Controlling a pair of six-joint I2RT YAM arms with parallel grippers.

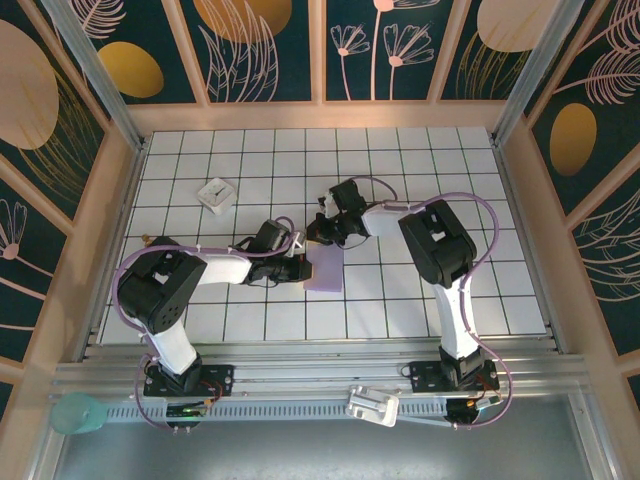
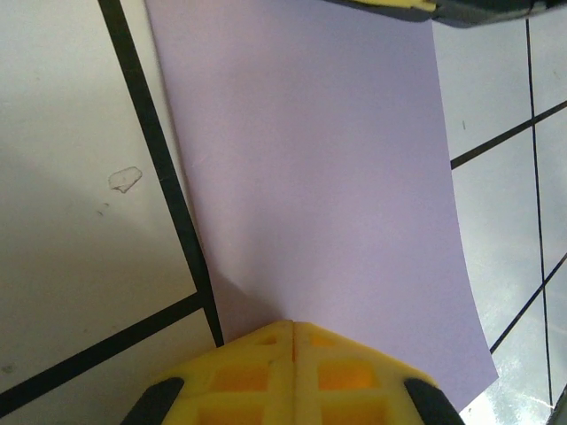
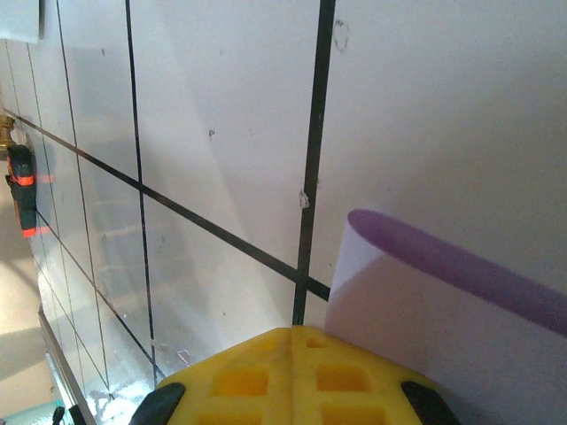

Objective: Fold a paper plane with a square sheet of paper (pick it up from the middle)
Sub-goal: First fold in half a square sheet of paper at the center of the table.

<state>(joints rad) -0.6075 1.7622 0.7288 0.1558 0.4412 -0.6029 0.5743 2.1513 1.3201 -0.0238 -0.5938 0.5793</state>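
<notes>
I see the sheet of paper (image 1: 323,270) (image 2: 319,177) (image 3: 416,301) on the tiled table (image 1: 480,200), nearer me than the small white block (image 1: 215,193) and to its right. My left gripper (image 1: 300,268) (image 2: 293,332), jaws together, meets the paper's edge on the block's side. My right gripper (image 1: 318,235) (image 3: 293,335), jaws also together, sits at the paper's far edge, which curls up.

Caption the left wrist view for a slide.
Shut left gripper at the edge of lavender paper on tiled table.
</notes>
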